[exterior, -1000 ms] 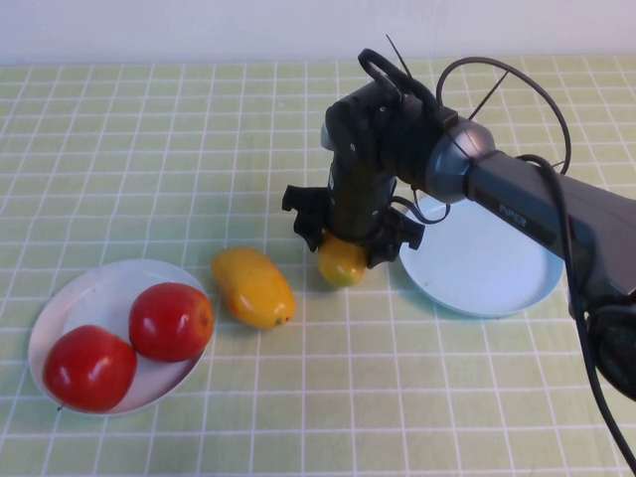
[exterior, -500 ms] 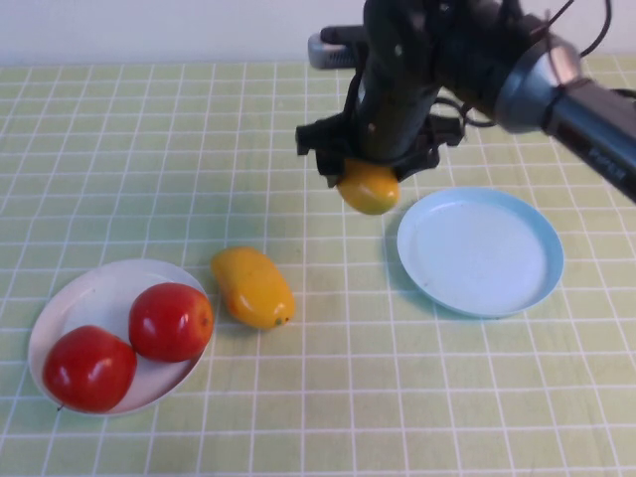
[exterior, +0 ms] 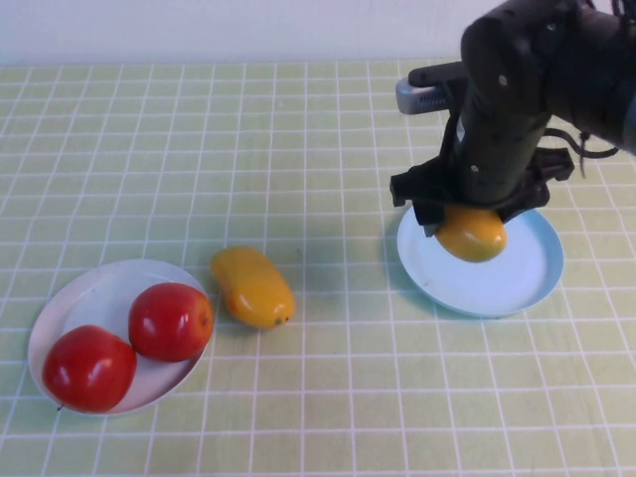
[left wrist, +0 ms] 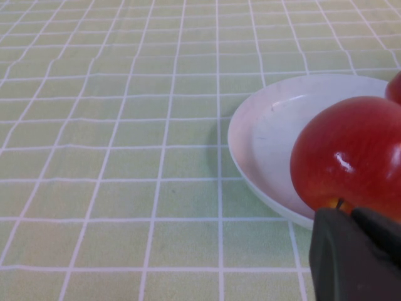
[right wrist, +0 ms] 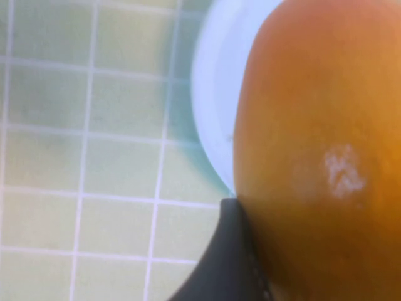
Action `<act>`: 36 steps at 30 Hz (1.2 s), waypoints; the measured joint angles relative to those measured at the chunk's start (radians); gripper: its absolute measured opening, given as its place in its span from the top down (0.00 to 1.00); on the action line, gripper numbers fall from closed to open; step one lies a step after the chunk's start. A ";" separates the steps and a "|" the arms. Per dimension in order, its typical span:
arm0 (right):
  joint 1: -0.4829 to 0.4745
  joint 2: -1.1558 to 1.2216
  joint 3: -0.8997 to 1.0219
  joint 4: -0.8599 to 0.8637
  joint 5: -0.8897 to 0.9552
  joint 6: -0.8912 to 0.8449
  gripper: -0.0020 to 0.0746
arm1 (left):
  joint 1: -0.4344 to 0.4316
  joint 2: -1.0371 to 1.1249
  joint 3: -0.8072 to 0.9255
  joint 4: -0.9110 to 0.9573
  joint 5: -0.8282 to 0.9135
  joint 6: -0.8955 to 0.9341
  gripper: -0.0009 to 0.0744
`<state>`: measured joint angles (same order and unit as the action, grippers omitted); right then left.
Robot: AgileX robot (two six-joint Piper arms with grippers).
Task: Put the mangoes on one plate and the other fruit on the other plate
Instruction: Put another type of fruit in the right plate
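My right gripper (exterior: 475,215) is shut on a yellow-orange mango (exterior: 471,235) and holds it in the air over the near-left part of the light blue plate (exterior: 527,278). In the right wrist view the mango (right wrist: 319,157) fills the right part of the picture, one dark finger (right wrist: 233,254) presses its side, and the blue plate (right wrist: 213,94) lies below. The second mango (exterior: 252,287) lies on the cloth between the plates. Two red apples (exterior: 171,320) (exterior: 88,367) sit on the white plate (exterior: 89,293). My left gripper (left wrist: 349,214) is shut and empty beside an apple (left wrist: 348,153) on the white plate (left wrist: 269,132); the high view does not show it.
A green checked cloth (exterior: 298,149) covers the whole table. The right arm's dark body (exterior: 517,89) rises over the table's far right.
The right gripper lifted the mango off the cloth near the middle and carried it rightwards to a spot above the blue plate. The other fruit and both plates stayed put.
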<state>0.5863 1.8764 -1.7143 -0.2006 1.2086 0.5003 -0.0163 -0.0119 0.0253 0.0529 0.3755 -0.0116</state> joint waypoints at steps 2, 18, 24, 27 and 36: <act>0.000 -0.052 0.072 -0.002 -0.055 0.000 0.29 | 0.000 0.000 0.000 0.000 0.000 0.000 0.99; -0.036 0.089 0.142 0.032 -0.183 -0.004 0.29 | 0.000 0.000 0.000 0.001 0.000 0.000 0.99; -0.039 0.105 0.142 0.045 -0.214 -0.004 0.29 | 0.000 0.000 0.000 0.001 0.000 0.000 0.99; -0.039 0.107 0.142 0.046 -0.214 -0.004 0.29 | 0.000 0.000 0.000 0.001 0.000 0.000 0.99; -0.045 0.091 0.142 0.041 -0.214 -0.004 0.25 | 0.000 0.000 0.000 0.001 0.000 0.000 0.99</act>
<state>0.5410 1.9678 -1.5724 -0.1595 0.9947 0.4962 -0.0163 -0.0119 0.0253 0.0535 0.3755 -0.0116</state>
